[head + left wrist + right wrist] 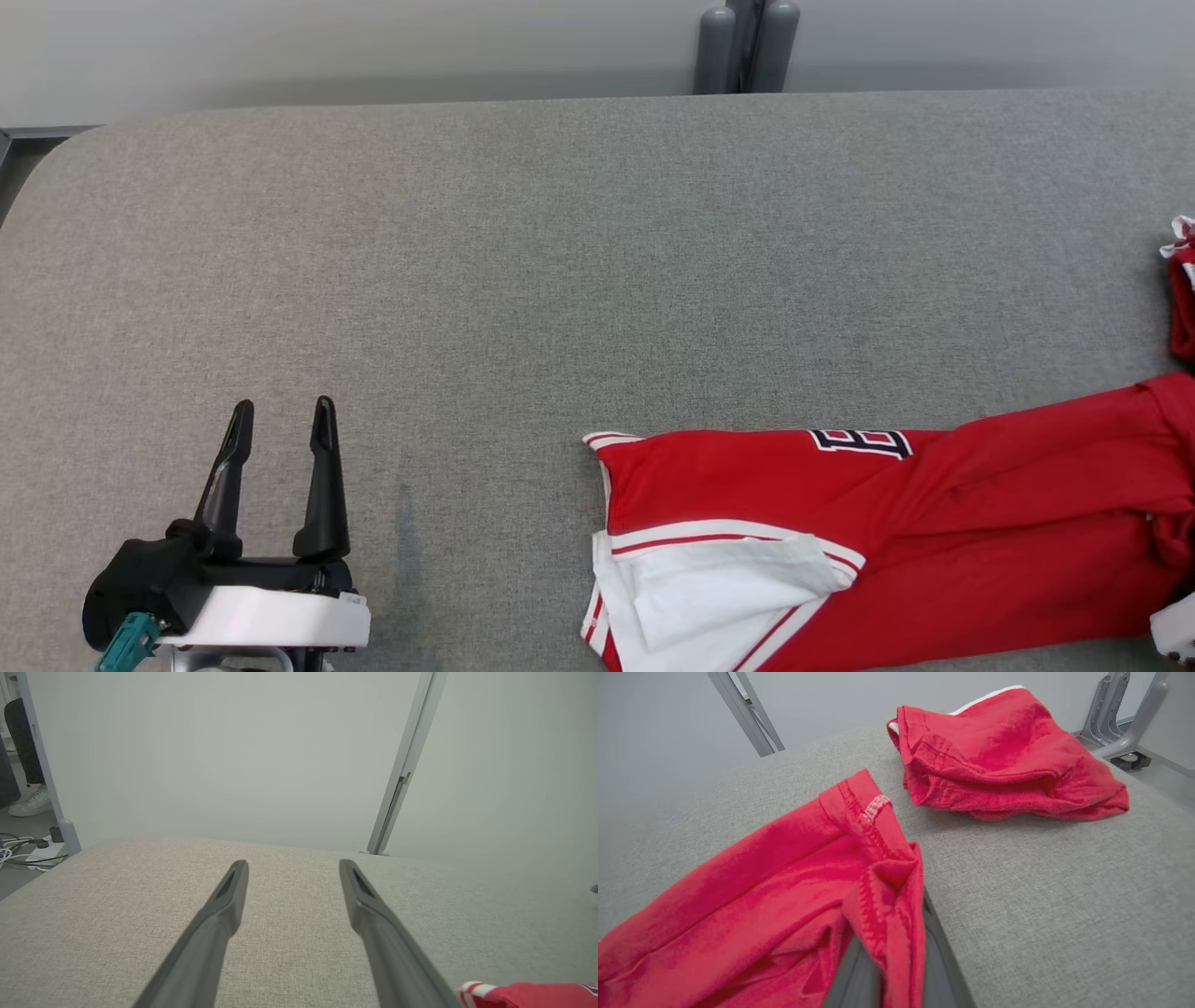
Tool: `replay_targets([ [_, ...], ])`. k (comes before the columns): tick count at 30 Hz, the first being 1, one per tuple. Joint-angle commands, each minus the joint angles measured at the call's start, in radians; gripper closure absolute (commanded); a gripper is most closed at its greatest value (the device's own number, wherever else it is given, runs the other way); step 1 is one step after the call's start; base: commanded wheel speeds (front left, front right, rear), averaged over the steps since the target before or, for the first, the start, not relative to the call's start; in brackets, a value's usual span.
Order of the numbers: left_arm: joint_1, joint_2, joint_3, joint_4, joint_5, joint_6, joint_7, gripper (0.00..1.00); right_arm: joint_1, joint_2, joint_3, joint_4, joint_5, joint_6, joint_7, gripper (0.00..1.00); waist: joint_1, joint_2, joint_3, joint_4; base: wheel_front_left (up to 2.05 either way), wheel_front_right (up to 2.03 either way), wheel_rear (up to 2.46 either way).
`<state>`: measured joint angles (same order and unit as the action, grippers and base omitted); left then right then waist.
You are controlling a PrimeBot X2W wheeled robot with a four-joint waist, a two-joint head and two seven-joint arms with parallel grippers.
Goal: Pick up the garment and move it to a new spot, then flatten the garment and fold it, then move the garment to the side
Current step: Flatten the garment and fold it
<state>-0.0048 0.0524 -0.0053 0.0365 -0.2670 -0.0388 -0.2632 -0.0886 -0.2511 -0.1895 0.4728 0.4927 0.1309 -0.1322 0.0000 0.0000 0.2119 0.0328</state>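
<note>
Right wrist view has the right fingers (943,970) all but closed, a bunched seam of the red garment (761,896) pinched between them and the rest trailing off to their left across the grey bench (1064,882). Beyond the fingertips, apart from the held cloth, a second red garment (1008,760) sits in a heap. I'd say the folding is under way. The held end only wants carrying leftward over the rest of the garment, which stays on the bench. The left fingers (324,476) stand spread wide and empty, with the garment's white-trimmed end lying well off to their right.
</note>
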Motion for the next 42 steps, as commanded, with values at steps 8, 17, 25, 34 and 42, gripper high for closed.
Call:
replay_targets([
  [8,-0.012,0.001,0.017,0.0,0.01,-0.013,-0.001,0.0,0.014,0.021,0.059,-0.181,-0.074,0.0,0.027,1.0,0.0,0.0,-0.016,-0.021,0.0,0.0,0.0],
  [17,0.009,0.001,0.015,0.011,0.006,-0.018,-0.001,0.0,0.087,0.13,0.229,-0.488,-0.14,0.0,0.174,1.0,0.0,0.0,-0.053,-0.033,0.0,0.0,0.0],
  [25,0.006,0.0,0.004,0.019,0.003,-0.022,-0.001,0.0,0.09,0.185,0.497,-0.524,-0.094,0.0,0.238,1.0,0.0,0.0,-0.072,-0.016,0.0,0.0,0.0],
  [34,0.002,0.0,-0.007,0.021,-0.01,-0.013,-0.001,0.0,0.036,0.198,0.71,-0.342,0.0,0.0,0.148,1.0,0.0,0.0,-0.064,0.02,0.0,0.0,0.0],
  [42,-0.007,0.001,-0.02,0.023,-0.019,-0.007,-0.001,0.0,-0.05,0.198,0.809,-0.193,0.058,0.0,0.06,0.56,0.0,0.0,-0.053,0.039,0.0,0.0,0.0],
])
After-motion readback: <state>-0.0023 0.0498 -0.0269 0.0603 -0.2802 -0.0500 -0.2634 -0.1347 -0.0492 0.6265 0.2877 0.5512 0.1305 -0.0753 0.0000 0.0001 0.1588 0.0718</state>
